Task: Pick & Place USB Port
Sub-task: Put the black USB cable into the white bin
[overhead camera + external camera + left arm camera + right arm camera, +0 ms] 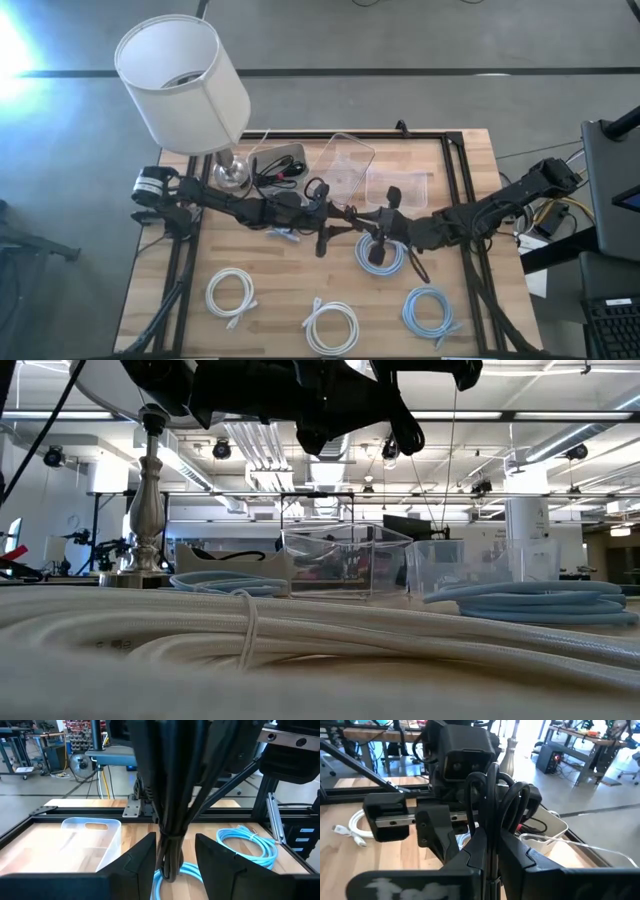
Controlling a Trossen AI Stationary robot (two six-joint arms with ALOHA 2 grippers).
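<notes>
A bundled black cable (pixel 172 820) sits between my two grippers above the middle of the table. My right gripper (pixel 492 857) reaches in from the table's right and is shut on the bundle. Its loops (pixel 492 785) stick out past the fingers. My left gripper (pixel 175 862) comes from the table's left and is open. Its fingers stand on either side of the bundle's tied end (pixel 170 862); I cannot tell whether they touch it. In the high view the left gripper (pixel 335 228) and right gripper (pixel 380 228) face each other over a light blue coil (pixel 380 255). My right gripper pinches the black cable bundle between its two fingers (pixel 475 847), gripping several strands (pixel 493 840) below the loops. The fingers come roughly level from the table's right. The bundle is lifted clear of the table, with its tied end over the light blue coil.
Two clear containers (pixel 345 160) (pixel 400 185) stand toward the far edge. A lamp (pixel 185 80) and a grey-white bin with black cords (pixel 280 162) in it stand at far left. White coils (pixel 230 295) (pixel 330 325) and a second blue coil (pixel 430 310) lie along the near side.
</notes>
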